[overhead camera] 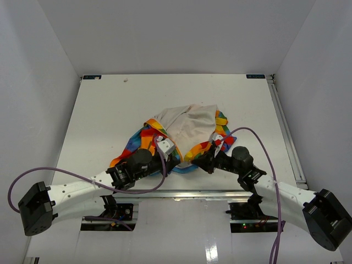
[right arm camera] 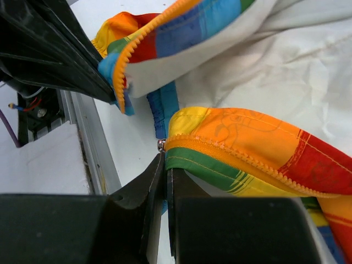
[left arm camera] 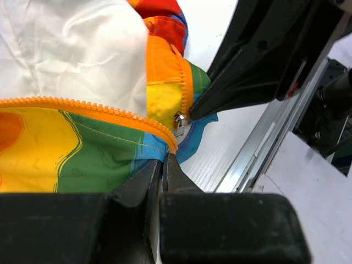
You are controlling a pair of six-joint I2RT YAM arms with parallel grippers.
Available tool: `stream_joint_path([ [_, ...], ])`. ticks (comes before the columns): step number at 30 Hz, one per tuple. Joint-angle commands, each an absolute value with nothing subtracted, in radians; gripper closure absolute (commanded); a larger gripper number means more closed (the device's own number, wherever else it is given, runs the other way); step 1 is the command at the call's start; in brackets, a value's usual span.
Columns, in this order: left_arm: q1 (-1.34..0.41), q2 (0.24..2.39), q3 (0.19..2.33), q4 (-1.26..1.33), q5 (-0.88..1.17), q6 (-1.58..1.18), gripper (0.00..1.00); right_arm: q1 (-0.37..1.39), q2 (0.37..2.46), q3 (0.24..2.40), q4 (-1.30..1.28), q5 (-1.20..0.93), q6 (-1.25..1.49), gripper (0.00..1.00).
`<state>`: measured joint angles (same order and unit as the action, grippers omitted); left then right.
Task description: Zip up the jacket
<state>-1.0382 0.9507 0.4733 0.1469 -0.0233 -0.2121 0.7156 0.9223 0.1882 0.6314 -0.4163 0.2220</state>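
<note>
The jacket (overhead camera: pixel 187 129) lies crumpled at the table's near middle, cream lining up and rainbow edges around it. My left gripper (overhead camera: pixel 174 159) is shut on the jacket's lower corner. In the left wrist view its jaws (left arm camera: pixel 164 159) pinch the blue-green hem where the orange zipper teeth (left arm camera: pixel 82 105) end. My right gripper (overhead camera: pixel 200 159) is shut on the other front edge. In the right wrist view its jaws (right arm camera: pixel 166 165) pinch the green hem just below the silver zipper slider (right arm camera: pixel 161 145). The slider also shows in the left wrist view (left arm camera: pixel 179 120). The two zipper halves are apart.
A metal rail (left arm camera: pixel 264 148) runs along the table's near edge just under both grippers, and shows in the right wrist view (right arm camera: pixel 93 143). Another rail (overhead camera: pixel 286 126) lines the right side. White walls enclose the table. Purple cables (overhead camera: pixel 258 137) loop from both arms.
</note>
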Motion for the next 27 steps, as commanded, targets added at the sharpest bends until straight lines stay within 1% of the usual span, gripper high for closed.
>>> stream_joint_path([
  [1, -1.043, 0.927, 0.416, 0.301, 0.072, -0.080, 1.00, 0.721, 0.963, 0.247, 0.685, -0.561, 0.090, 0.92],
  [4, -1.043, 0.906, 0.376, 0.328, 0.099, -0.063, 1.00, 0.721, 1.007, 0.264, 0.677, -0.642, 0.054, 0.92],
  [8, -1.043, 0.913, 0.377, 0.288, 0.122, -0.035, 1.00, 0.721, 1.047, 0.271, 0.691, -0.702, 0.035, 0.92],
  [13, -1.043, 0.914, 0.360, 0.299, 0.131, -0.023, 1.00, 0.721, 1.040, 0.267, 0.707, -0.729, 0.048, 0.92],
  [20, -1.043, 0.928, 0.356, 0.349, 0.210, 0.009, 1.00, 0.729, 1.084, 0.273, 0.757, -0.806, 0.075, 0.92],
  [27, -1.043, 0.957, 0.367, 0.348, 0.235, 0.031, 1.00, 0.738, 1.083, 0.285, 0.752, -0.819, 0.080, 0.92],
])
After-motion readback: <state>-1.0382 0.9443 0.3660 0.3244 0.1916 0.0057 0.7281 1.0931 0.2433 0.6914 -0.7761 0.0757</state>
